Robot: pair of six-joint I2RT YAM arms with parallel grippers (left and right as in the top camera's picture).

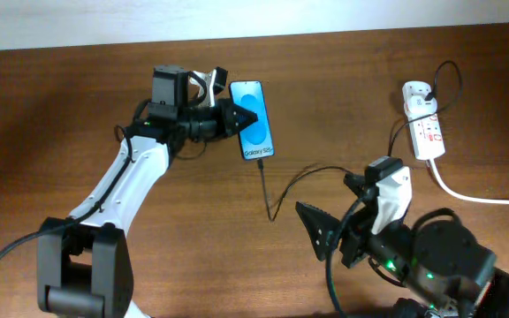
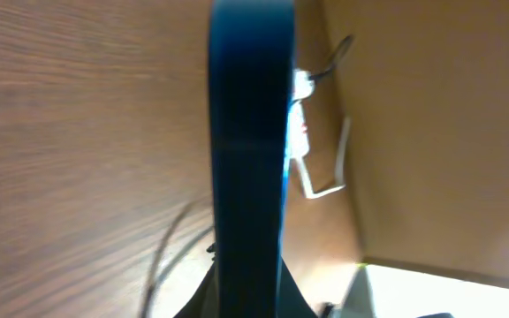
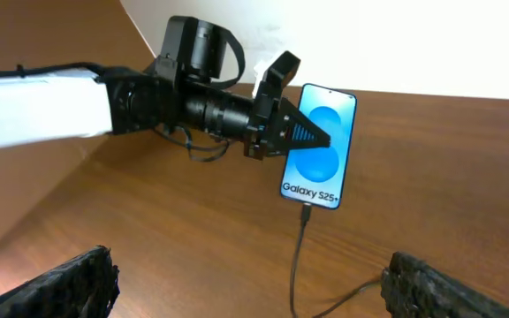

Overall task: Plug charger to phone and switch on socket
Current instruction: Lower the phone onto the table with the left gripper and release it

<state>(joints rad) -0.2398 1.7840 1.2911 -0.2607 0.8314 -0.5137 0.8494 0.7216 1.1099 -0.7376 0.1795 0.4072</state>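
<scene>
The phone is held up over the table's upper middle, blue screen up, white text strip at its near end. My left gripper is shut on the phone's left edge; in the left wrist view the phone's dark edge fills the middle between the fingers. The thin black charger cable has its plug tip in the phone's bottom end and runs right toward the white socket. My right gripper is open and empty, hovering near the cable below the phone.
The socket's thick white cord runs off to the right edge. A pale wall borders the table's far side. The socket also shows in the left wrist view, beyond the phone.
</scene>
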